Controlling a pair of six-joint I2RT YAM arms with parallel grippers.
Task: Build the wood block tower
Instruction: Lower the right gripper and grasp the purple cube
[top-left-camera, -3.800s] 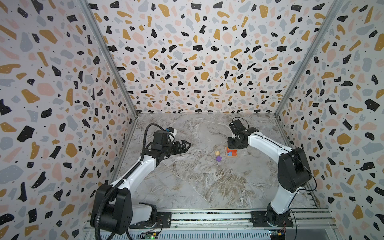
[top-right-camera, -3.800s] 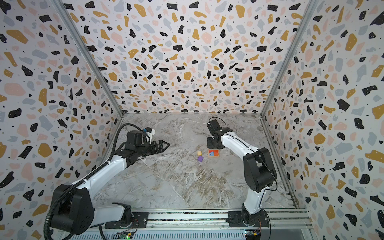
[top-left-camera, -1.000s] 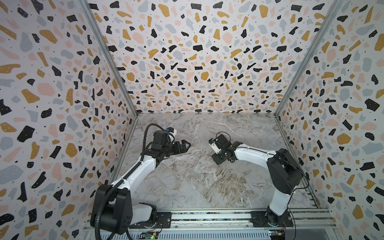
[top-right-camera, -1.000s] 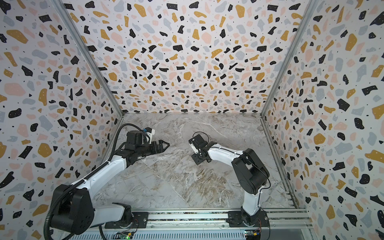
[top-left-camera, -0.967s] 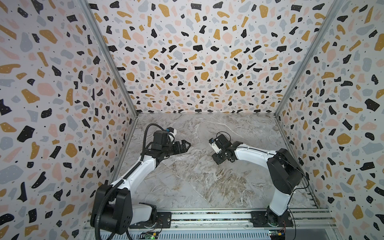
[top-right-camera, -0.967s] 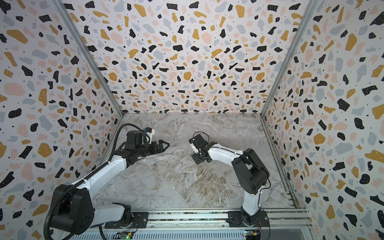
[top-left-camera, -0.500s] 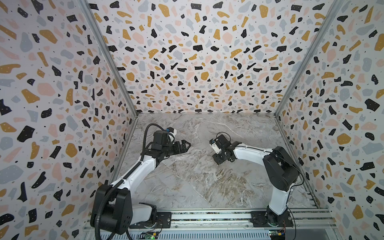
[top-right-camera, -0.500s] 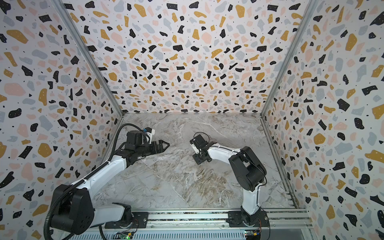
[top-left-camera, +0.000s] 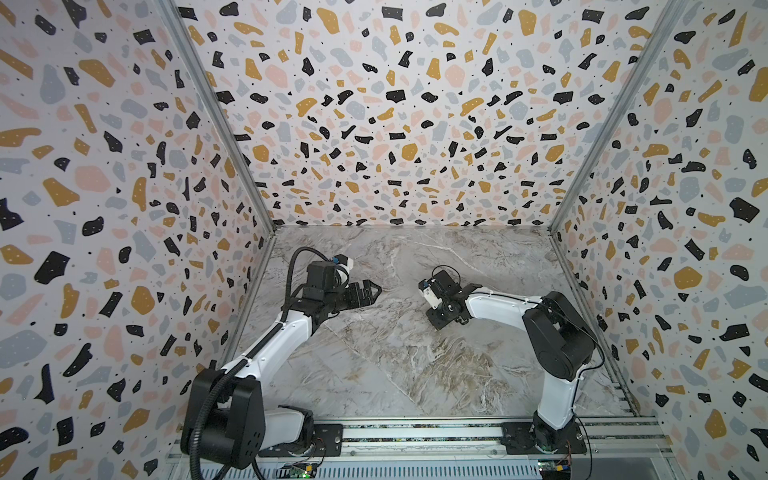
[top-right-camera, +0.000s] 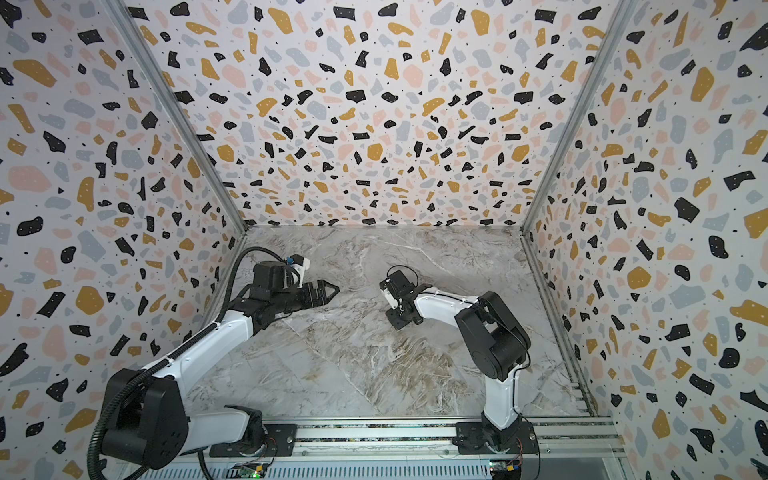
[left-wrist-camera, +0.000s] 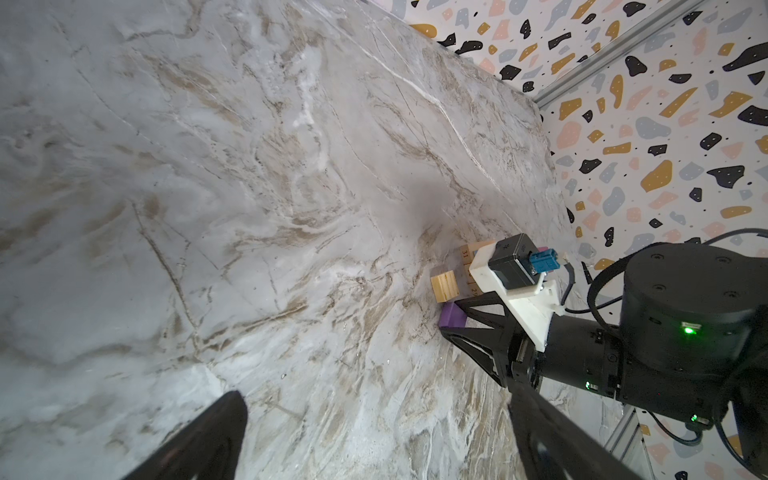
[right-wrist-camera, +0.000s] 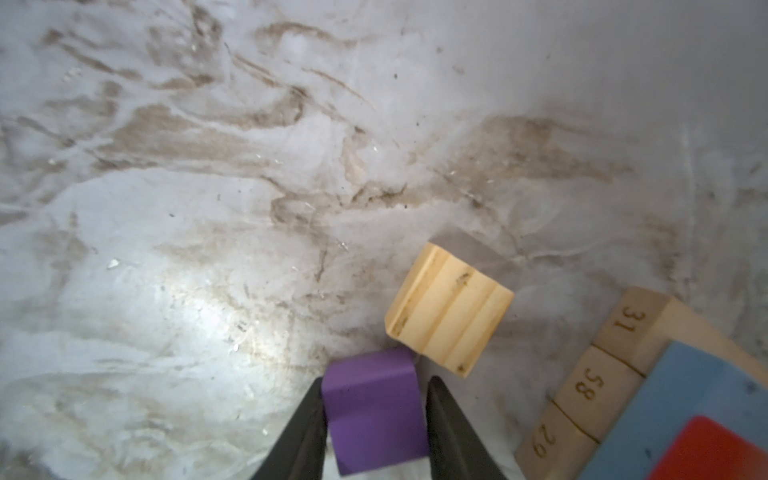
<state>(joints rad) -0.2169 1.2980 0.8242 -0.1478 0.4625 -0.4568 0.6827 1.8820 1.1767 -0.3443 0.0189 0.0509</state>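
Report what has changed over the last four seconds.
The right gripper swung from beside the tower toward the left arm's side, dropped low and closed on the purple cube, which still looks to be resting on the table. The left gripper stayed open, hovering where it was. The tan cube still lies loose beside the purple one.

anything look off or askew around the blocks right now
Only mildly: the tan cube lies loose on the marble tabletop, nearly parallel to the tower's numbered tan bars and apart from them. The purple cube is off the stack, gripped by the right hand. Nothing looks damaged.
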